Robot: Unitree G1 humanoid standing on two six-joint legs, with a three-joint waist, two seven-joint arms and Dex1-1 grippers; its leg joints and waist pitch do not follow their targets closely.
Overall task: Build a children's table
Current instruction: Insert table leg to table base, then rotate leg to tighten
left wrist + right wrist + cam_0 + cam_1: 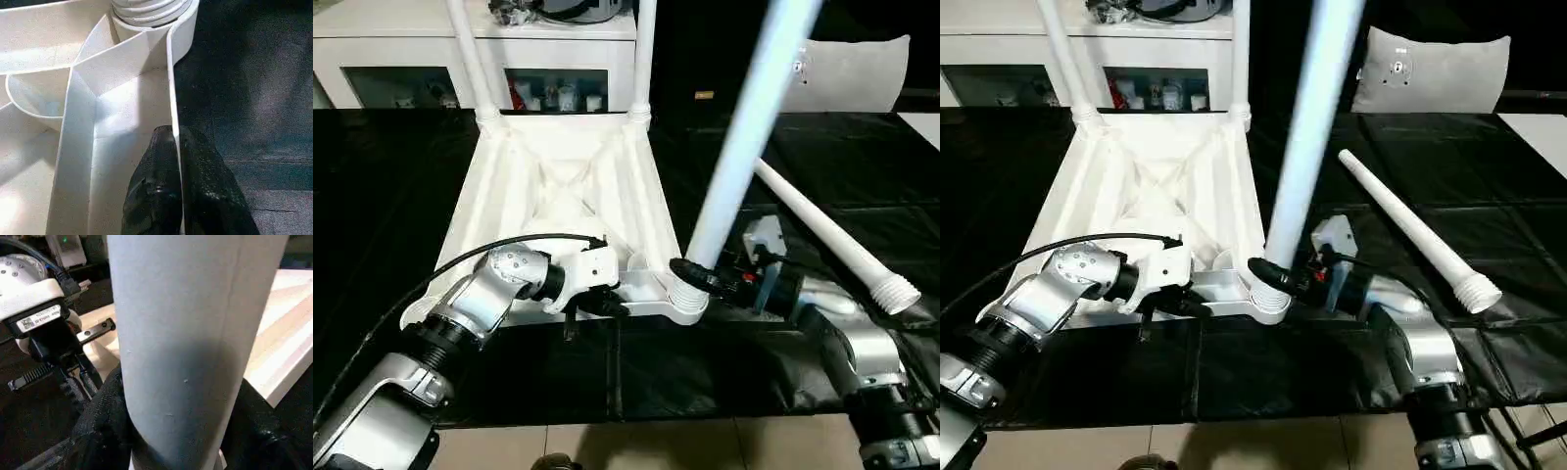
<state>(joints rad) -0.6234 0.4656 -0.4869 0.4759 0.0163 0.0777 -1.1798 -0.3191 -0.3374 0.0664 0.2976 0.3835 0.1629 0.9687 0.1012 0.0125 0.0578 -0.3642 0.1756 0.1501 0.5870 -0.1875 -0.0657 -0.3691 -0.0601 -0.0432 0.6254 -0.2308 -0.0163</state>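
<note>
Two grippers on the job. My right gripper (1278, 277) is clamped round the base of the third leg (1307, 147), about half open to fit the tube, just above the near right corner socket (1268, 302). Left gripper (597, 299) is pinched shut on the near rim of the white ribbed children's tabletop (558, 186), one finger (156, 191) either side of the wall, steadying it.

Step in hand, as I read it: seating leg three. It leans off upright, tilted toward the right, threaded end at the socket mouth. Can't tell how deep it sits.

Next move needs the leg brought square to the socket, then pressed or turned home while left holds the rim.

Two far legs (470, 59) stand fitted. Fourth leg (1415, 235) lies loose on the black cover (1489, 166), right of the tabletop.
</note>
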